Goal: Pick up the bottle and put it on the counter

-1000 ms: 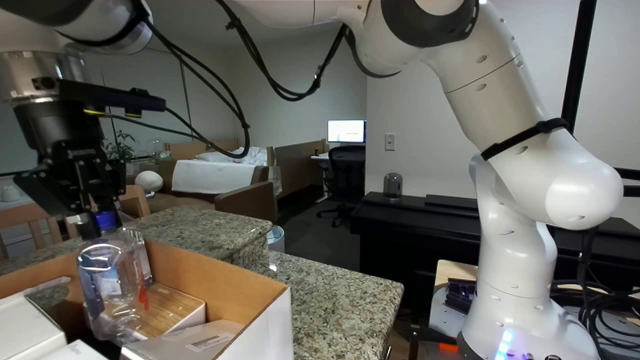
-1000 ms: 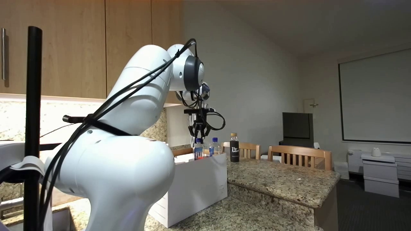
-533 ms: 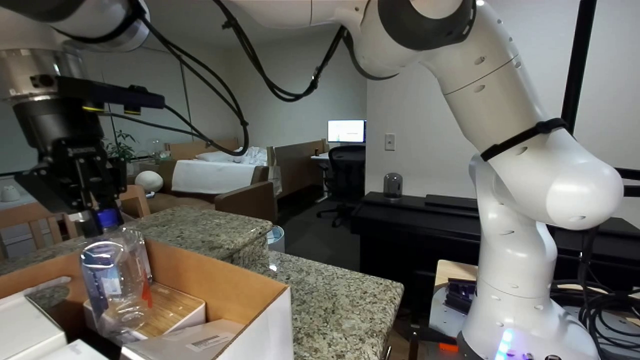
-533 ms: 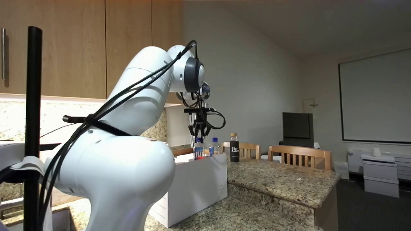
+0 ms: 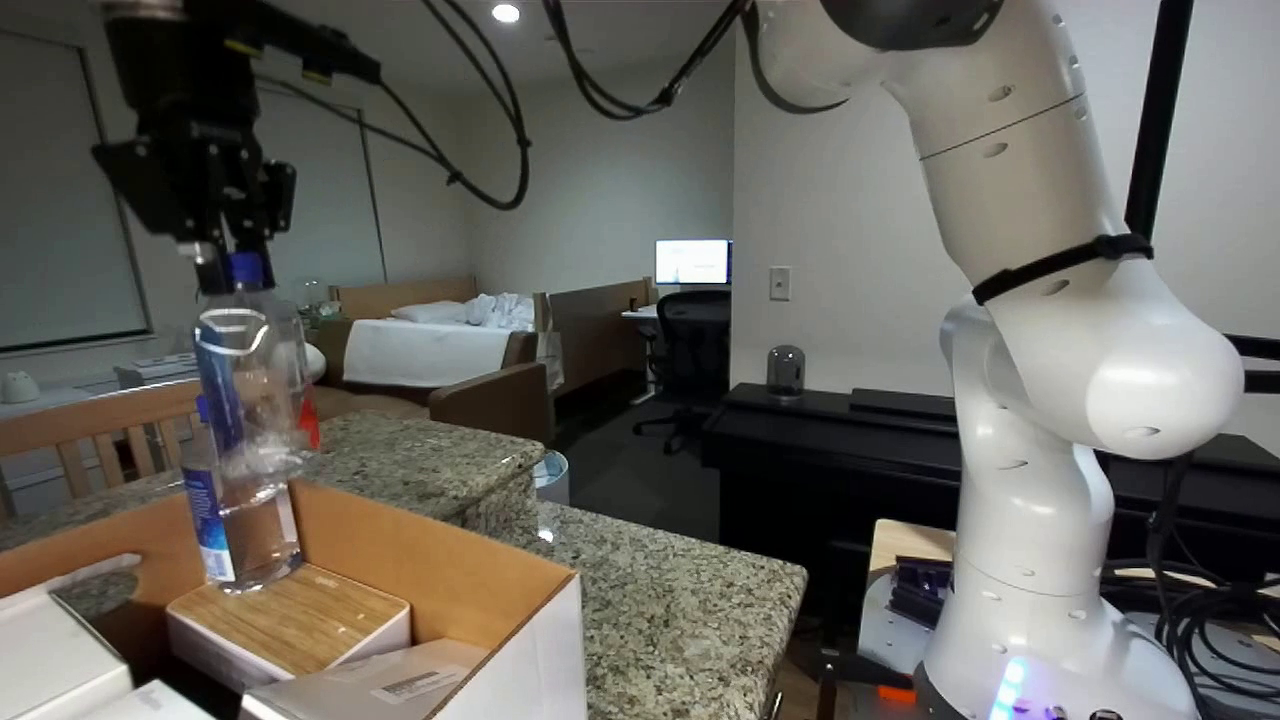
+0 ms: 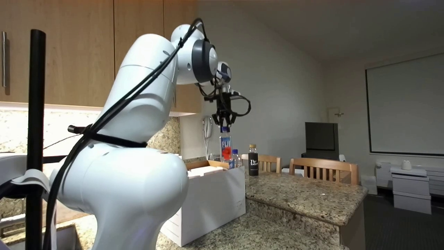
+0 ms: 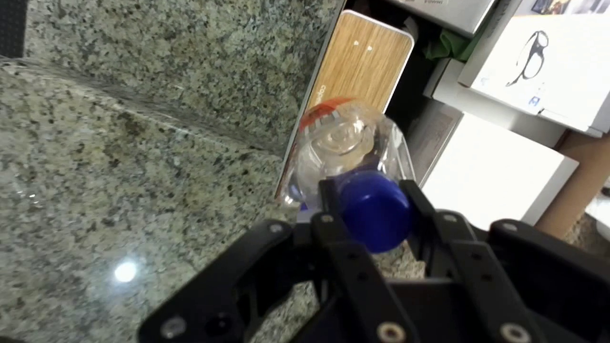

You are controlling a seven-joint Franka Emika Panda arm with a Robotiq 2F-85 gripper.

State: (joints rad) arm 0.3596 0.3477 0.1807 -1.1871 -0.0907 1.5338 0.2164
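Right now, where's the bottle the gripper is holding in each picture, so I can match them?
In an exterior view, the bottle is at the left, about halfway up.
In an exterior view, the bottle is near the middle, left of the dark bottle.
In the wrist view, the bottle is just right of the middle, in the gripper.
Shared landmark: the counter, low in both exterior views, left in the wrist view.

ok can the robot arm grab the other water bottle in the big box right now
Probably not yet: the gripper is closed on the blue cap of the held bottle, so it has no free grip. The other bottle sits in the big box; it would likely need to set the first down.
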